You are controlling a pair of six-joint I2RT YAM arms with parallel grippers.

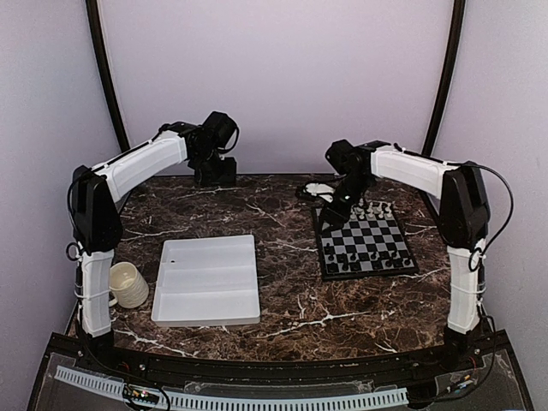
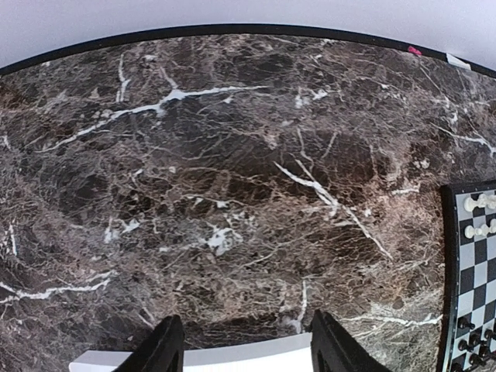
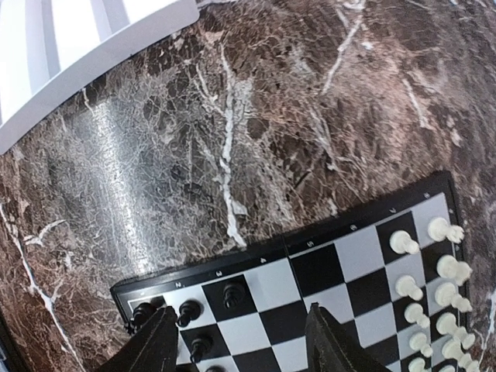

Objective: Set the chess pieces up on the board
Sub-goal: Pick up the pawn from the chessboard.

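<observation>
The board lies on the right side of the marble table, with white chess pieces along its far rows and black chess pieces along its near rows. My right gripper hovers over the board's far left corner. In the right wrist view it is open and empty above the squares, close to the black chess pieces, while the white chess pieces stand further right. My left gripper hangs at the back left, open and holding nothing.
A plain white tray sits near the table's middle left, and its edge shows between my left fingertips. A ribbed white cup stands beside the left arm's base. The board's edge lies at the right of the left wrist view.
</observation>
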